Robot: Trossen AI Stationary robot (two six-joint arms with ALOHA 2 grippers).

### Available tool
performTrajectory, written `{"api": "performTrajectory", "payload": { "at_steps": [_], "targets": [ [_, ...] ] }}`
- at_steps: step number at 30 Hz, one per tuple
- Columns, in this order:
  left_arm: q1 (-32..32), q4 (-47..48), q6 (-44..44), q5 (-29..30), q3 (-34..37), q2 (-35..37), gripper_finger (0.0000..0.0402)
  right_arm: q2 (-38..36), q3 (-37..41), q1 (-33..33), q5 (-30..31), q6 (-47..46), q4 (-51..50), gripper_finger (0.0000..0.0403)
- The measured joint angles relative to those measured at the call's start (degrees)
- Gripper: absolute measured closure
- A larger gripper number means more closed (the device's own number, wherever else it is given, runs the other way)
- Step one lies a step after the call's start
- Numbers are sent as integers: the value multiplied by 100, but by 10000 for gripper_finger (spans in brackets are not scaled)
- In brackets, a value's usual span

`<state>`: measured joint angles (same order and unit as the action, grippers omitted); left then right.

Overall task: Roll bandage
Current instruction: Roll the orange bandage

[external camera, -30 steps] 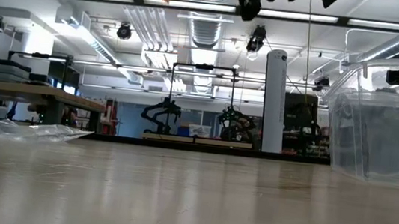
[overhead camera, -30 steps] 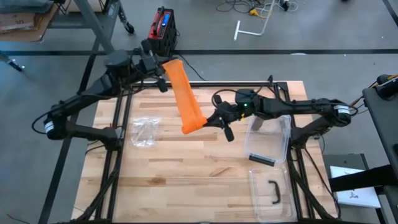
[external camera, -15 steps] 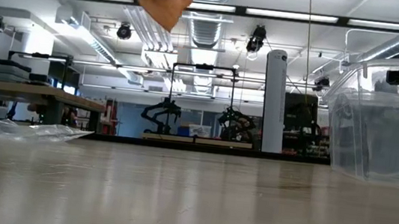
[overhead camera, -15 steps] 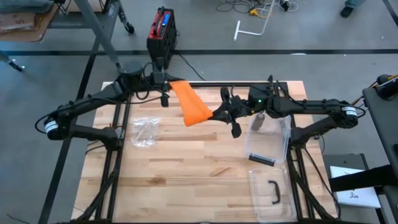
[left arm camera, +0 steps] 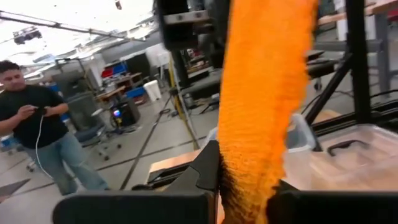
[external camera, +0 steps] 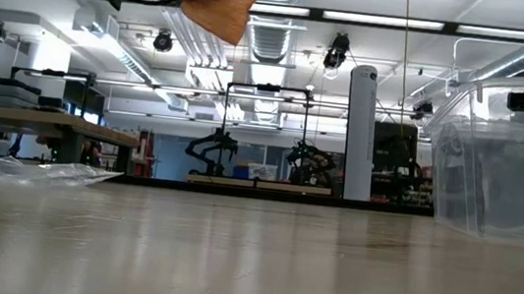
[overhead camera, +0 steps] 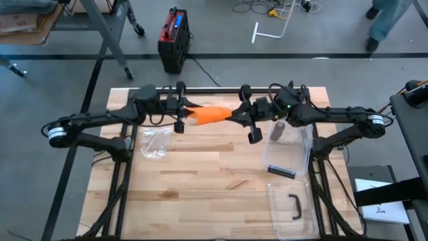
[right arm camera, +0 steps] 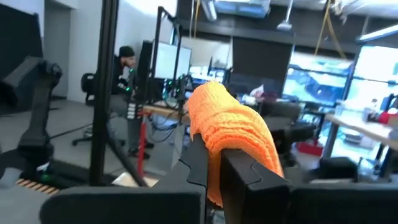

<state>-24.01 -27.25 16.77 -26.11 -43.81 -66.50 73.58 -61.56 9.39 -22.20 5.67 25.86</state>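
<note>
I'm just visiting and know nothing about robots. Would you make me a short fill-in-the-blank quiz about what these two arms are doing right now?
1. Both grippers are shut on a bandage whose colour is ____.
2. The left gripper and the right gripper hold it stretched between them, ____ the wooden table, not resting on it.
3. The clear plastic bin stands on the side of the ____ arm.
4. The crumpled clear bag lies on the table beneath the ____ arm.

Missing words: orange; above; right; left
</note>
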Motion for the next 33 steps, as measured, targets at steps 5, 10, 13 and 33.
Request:
{"api": "performTrajectory", "payload": {
  "at_steps": [5, 10, 13, 33],
  "targets": [
    [240, -323, -257, 7, 81, -226, 401, 53, 0, 59, 123, -65, 369, 395],
    [425, -795, -412, 9, -85, -823, 401, 190, 0, 50, 325, -321, 925, 395],
    [435, -790, -475, 21, -266, -1107, 401, 232, 0, 64, 643, -358, 1025, 395],
    [408, 499, -1542, 213, -525, -234, 401, 262, -7, 63, 2669, 1679, 789, 395]
  ]
}}
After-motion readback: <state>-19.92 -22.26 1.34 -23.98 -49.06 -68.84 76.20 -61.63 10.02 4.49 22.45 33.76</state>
